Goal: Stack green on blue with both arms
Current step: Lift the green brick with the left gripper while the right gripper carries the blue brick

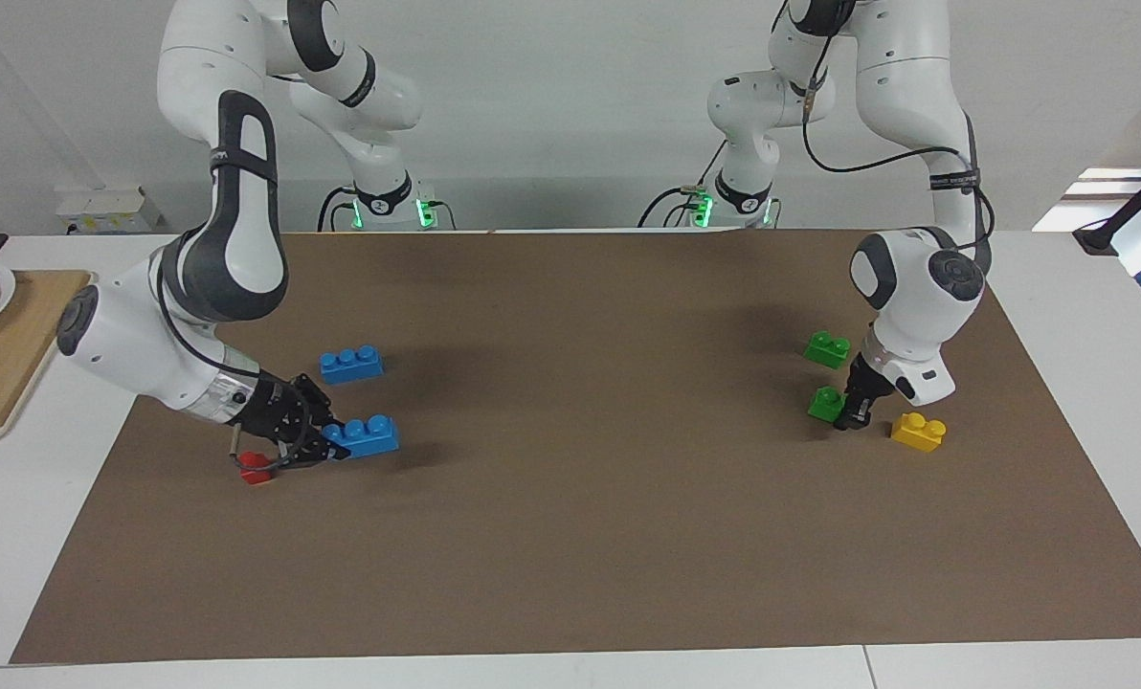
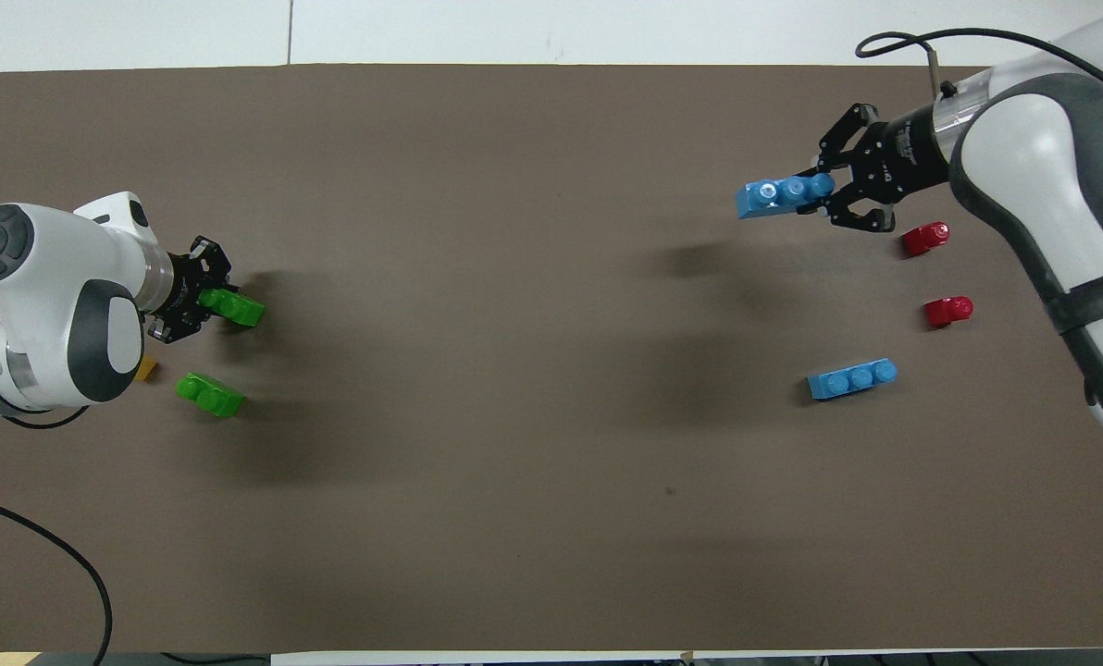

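My right gripper [image 1: 334, 442] [image 2: 827, 192] is shut on one end of a blue three-stud brick [image 1: 369, 435] [image 2: 778, 197] and holds it well above the brown mat. The second blue brick [image 1: 351, 364] [image 2: 852, 378] lies on the mat nearer to the robots. My left gripper [image 1: 845, 411] [image 2: 207, 302] is shut on a green two-stud brick [image 1: 825, 404] [image 2: 235, 308], at or just above the mat. The second green brick [image 1: 827, 348] [image 2: 209, 395] lies nearer to the robots.
A yellow brick [image 1: 918, 431] [image 2: 147, 368] lies beside the left gripper. Two small red bricks [image 2: 924, 239] [image 2: 949, 310] lie by the right gripper; one shows in the facing view [image 1: 255, 468]. A wooden board [image 1: 15, 344] lies off the mat at the right arm's end.
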